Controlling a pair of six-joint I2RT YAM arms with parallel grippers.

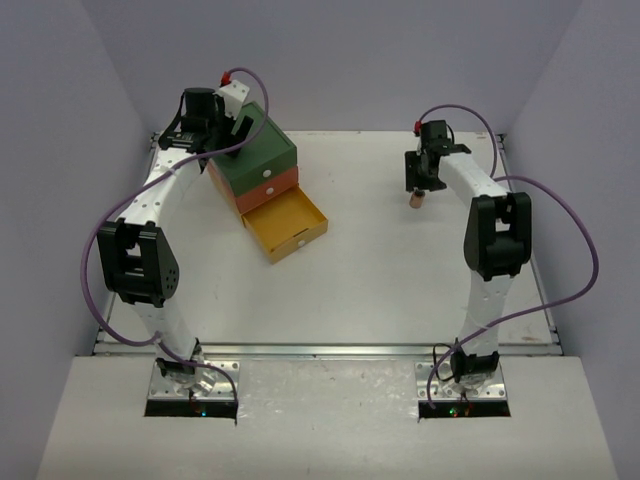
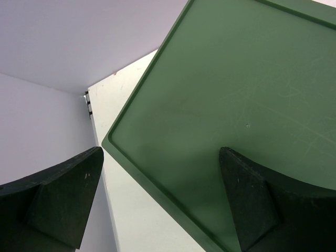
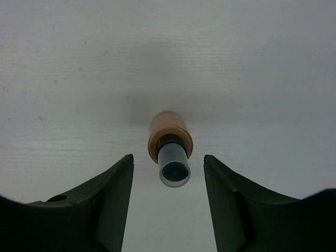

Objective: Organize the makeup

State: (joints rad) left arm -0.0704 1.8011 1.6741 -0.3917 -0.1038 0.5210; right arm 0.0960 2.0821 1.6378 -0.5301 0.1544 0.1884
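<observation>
Right end effector [image 3: 168, 160], jaws apart, straddles the upright brown tube [image 3: 168, 131]; it should close centred, or the tube may tip.

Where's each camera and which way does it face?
Top external: above, behind the bases, looking down on the table; both arms show.
Left wrist: on the left arm, looking down onto the chest; left tool shows.
Right wrist: on the right arm, looking down at the standing tube, framed by the right tool.
Shared: top view also shows chest and tube.
</observation>
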